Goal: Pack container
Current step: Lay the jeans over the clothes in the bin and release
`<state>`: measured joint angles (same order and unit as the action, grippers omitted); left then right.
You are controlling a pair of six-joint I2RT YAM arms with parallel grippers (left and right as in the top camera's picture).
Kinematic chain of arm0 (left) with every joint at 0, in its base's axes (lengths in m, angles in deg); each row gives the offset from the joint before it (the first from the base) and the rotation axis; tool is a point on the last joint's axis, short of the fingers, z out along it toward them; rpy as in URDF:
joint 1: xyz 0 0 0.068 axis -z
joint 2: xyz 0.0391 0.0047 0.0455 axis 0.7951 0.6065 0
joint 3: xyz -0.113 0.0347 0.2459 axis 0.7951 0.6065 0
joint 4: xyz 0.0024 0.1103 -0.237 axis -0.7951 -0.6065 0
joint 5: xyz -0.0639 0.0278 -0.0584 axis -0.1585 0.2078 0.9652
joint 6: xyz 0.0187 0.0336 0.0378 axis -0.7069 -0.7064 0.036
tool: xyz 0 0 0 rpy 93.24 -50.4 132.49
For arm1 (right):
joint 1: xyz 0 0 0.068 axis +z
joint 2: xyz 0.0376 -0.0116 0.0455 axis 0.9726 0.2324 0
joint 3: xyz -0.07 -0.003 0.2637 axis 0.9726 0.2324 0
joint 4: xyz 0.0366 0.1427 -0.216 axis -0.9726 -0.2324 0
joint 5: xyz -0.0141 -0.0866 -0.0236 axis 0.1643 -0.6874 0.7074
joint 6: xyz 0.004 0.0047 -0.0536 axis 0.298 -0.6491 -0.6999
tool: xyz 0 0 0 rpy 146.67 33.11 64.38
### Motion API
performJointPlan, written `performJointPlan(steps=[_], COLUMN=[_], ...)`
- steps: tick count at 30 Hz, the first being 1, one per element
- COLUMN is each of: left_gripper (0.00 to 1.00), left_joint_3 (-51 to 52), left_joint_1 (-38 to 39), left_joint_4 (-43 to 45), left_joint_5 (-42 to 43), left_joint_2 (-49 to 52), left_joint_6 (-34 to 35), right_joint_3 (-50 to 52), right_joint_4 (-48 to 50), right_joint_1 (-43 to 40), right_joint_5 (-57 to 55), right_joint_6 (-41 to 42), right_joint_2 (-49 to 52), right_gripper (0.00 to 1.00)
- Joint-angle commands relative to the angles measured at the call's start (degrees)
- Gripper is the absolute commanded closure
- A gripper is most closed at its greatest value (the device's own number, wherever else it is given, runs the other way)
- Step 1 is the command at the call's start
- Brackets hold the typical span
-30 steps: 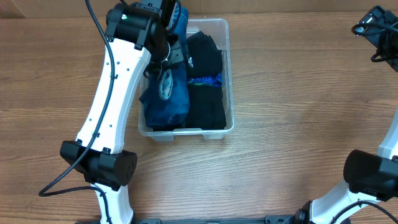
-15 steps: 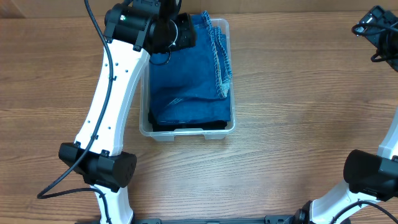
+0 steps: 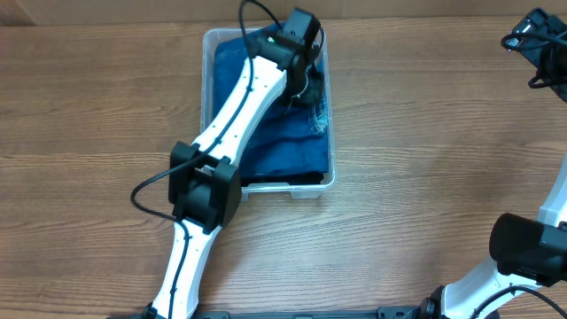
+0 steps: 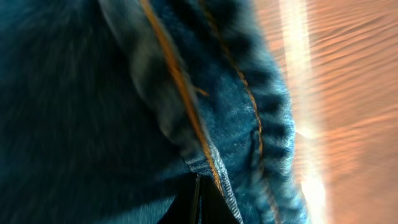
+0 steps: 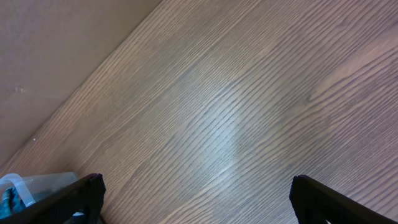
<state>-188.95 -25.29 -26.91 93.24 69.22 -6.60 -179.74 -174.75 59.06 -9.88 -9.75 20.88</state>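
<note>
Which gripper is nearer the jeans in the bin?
Left. The left gripper is down at the jeans, inside the bin near the middle of the right wall. The right gripper hangs open over bare table, well away from the bin.

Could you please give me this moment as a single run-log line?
task: pack container | left end effector: at the denim inside the container, grip unclear | right end effector: open, above the table

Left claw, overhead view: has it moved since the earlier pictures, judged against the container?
Yes. The left claw has swung right across the container, from its left side to beside its right wall, over the denim.
</note>
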Motion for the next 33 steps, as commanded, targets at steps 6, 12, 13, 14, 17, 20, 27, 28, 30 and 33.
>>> performJointPlan(steps=[6, 12, 13, 14, 17, 20, 27, 28, 30, 33], left_gripper=[0.96, 0.94, 0.9, 0.83, 0.69, 0.3, 0.0, 0.0, 0.0, 0.0], left_joint_3=[-0.17, -4.74, -6.16, -7.91, -12.94, -15.74, -15.91, -15.91, -15.89, -15.89], left_joint_1=[0.35, 0.35, 0.35, 0.35, 0.24, 0.24, 0.24, 0.26, 0.31, 0.31], left_joint_4=[-0.31, -6.54, -8.57, -10.95, -16.31, -18.84, -27.58, -28.81, -28.7, -28.81], left_joint_5=[0.79, 1.05, 1.09, 1.14, 1.09, 0.79, -2.51, -2.03, -1.68, -1.25], left_joint_2=[7.06, 3.39, 2.51, 1.46, -1.95, -6.71, -23.06, -25.2, -28.52, -31.54], left_joint_6=[-2.78, -3.21, -3.21, -3.21, -3.23, -4.48, -5.01, -4.35, -3.63, -4.0], right_joint_3=[-0.42, -0.42, -0.42, -0.42, -0.42, -0.42, -0.42, -0.42, -0.42, -0.42], right_joint_4=[0.28, 0.31, 0.31, 0.31, 0.31, 0.31, 0.31, 0.31, 0.31, 0.31], right_joint_1=[0.07, 0.07, 0.07, 0.07, 0.07, 0.07, 0.07, 0.07, 0.07, 0.07], right_joint_5=[-0.33, -0.33, -0.33, -0.33, -0.33, -0.33, -0.33, -0.33, -0.33, -0.33], right_joint_6=[0.11, 0.11, 0.09, 0.09, 0.09, 0.11, 0.09, 0.09, 0.11, 0.11], right_joint_2=[-0.59, -0.59, -0.59, -0.59, -0.59, -0.59, -0.59, -0.59, -0.59, -0.59], right_gripper=[0.0, 0.0, 0.0, 0.0, 0.0, 0.0, 0.0, 0.0, 0.0, 0.0])
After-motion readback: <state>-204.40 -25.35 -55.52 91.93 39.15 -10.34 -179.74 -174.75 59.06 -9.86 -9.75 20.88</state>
